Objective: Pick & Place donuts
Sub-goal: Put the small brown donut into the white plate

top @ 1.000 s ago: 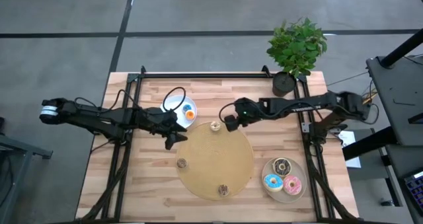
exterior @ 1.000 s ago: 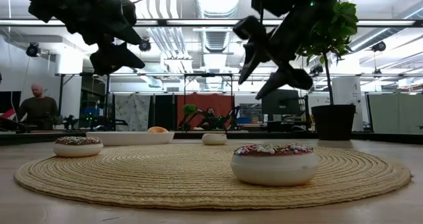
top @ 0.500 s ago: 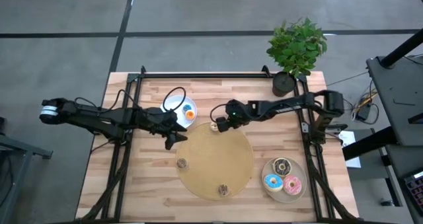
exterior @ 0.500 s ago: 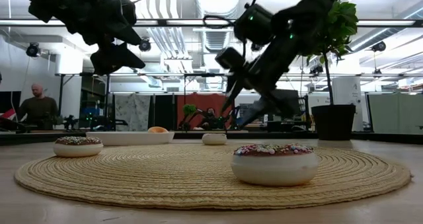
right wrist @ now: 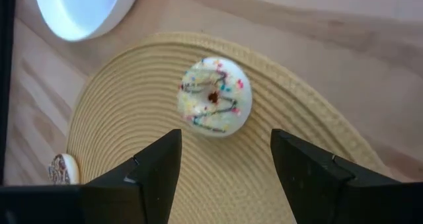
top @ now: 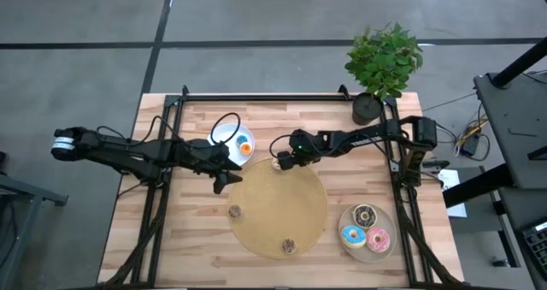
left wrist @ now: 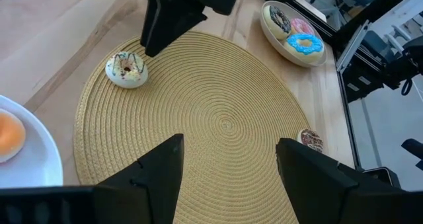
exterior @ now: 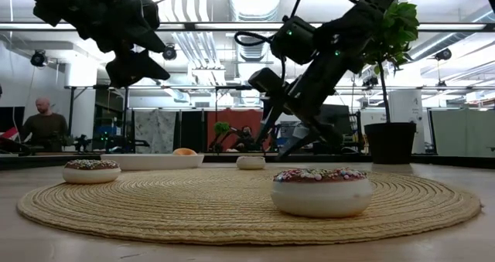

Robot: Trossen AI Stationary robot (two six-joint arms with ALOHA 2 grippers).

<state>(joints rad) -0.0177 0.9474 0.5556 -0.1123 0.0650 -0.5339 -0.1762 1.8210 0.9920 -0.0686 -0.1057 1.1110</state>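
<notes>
A white-iced donut with sprinkles (right wrist: 214, 97) rests flat on the far edge of the round woven mat (top: 278, 204). My right gripper (right wrist: 225, 178) hangs open just above and short of it, slanting down, its fingers clear of it. Two more small donuts (top: 234, 210) (top: 289, 246) lie on the mat's left and near parts. Farther left, my left gripper (top: 224, 174) hovers open over the mat's far left edge and holds nothing. Blue (top: 242, 139) and orange (top: 245, 148) donuts sit on a white plate (top: 220, 134).
A beige plate (top: 390, 224) at the near right carries chocolate (top: 366, 215), blue (top: 352, 235) and pink (top: 379, 238) iced donuts. A potted plant (top: 383, 63) stands at the far right corner. A black frame runs along the table's sides and far edge.
My right gripper has come down and toward the table's left, from high above the mat's far edge to just over the white-iced donut, staying open. The donuts have not moved.
</notes>
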